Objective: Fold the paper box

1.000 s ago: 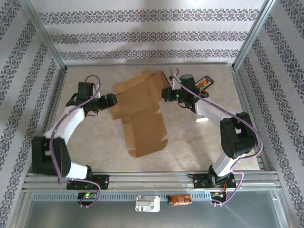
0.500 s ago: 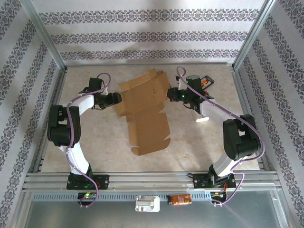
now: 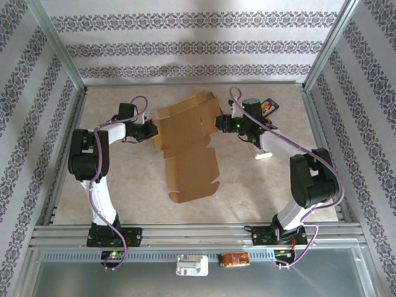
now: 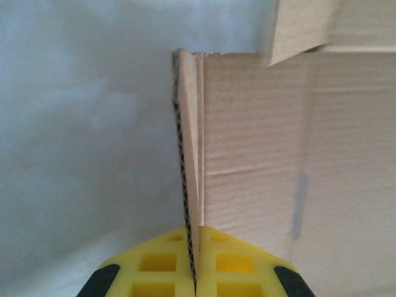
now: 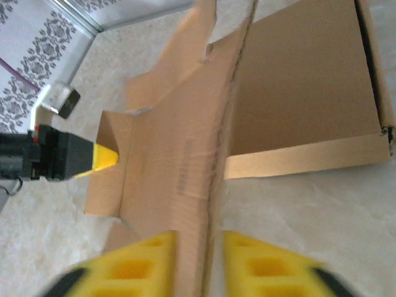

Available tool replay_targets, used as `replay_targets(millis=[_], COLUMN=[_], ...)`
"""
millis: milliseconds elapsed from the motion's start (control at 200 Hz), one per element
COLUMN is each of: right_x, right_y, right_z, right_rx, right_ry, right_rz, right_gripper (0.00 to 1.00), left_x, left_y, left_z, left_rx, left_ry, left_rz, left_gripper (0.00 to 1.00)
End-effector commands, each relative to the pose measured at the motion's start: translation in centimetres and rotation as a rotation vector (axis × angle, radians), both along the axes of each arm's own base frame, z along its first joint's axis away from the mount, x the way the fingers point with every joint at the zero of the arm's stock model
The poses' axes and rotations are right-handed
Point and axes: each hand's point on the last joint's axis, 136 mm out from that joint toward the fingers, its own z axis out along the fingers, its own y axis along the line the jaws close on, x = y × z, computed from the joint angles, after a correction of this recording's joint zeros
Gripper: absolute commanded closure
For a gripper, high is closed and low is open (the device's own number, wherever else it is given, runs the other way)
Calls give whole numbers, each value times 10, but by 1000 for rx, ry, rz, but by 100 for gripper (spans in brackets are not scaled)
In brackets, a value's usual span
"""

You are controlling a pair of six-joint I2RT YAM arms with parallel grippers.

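Moved: left arm has folded tighter, elbow drawn in since half a second ago.
Paper box [image 3: 189, 148]: unfolded cardboard on the middle of the table [image 3: 260, 185].
Left gripper [image 3: 151, 129]: clamped on the box's left flap.
Right gripper [image 3: 218, 122]: opening around its right flap.

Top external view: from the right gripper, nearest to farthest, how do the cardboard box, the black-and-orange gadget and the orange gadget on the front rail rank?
1. Cardboard box, in the right gripper.
2. Black-and-orange gadget, close by, far right.
3. Orange gadget, front rail.
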Motion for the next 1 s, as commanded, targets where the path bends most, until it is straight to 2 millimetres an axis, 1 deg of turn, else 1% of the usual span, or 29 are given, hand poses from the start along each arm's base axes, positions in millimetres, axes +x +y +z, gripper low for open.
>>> replay_targets(millis=[0,15,50,90,150,200,245,285,330,385,445,560,655,814,889,994], right_x=[-2,-5,-10,-15,-25,-38,-52,-63,-72,-76,-75,-66,-56,-44,-30,-17], right_y=[-21,-24,-29,-37,-44,-44,-36,-29,-23,-17,-14,-10,-6,2,3,3], right_z=[51,60,73,89,111,123,129,129,127,123,117,112,105,91,84,74], right_rx=[-58,-85,-124,-182,-263,-333,-395,-469,-565,-660,-720,-746,-733,-674,-685,-690], right_ry=[-162,-195,-246,-312,-425,-521,-622,-717,-797,-842,-839,-842,-836,-791,-768,-741], right_rz=[-37,-38,-41,-51,-34,33,135,246,342,434,523,604,645,714,704,703], right_gripper=[51,46,40,30,21,8,2,2,2,2,4,9,13,27,28,30], left_x=[9,9,8,6,0,-8,-17,-23,-28,-32,-35,-45,-53,-59,-62,-62], left_y=[-15,-16,-18,-23,-34,-45,-56,-65,-73,-81,-87,-95,-98,-98,-99,-100], left_z=[47,51,63,77,100,115,125,131,135,139,144,157,163,164,164,163], left_rx=[-37,-30,-15,4,55,113,169,215,261,292,300,299,309,328,325,325], left_ry=[-222,-245,-301,-372,-515,-639,-743,-820,-883,-931,-967,-1073,-1131,-1155,-1165,-1164], left_rz=[-92,-100,-119,-153,-217,-279,-342,-394,-439,-473,-499,-526,-546,-571,-579,-585], left_gripper=[100,100,100,100,100,100,100,100,100,100,100,100,100,100,100,100])
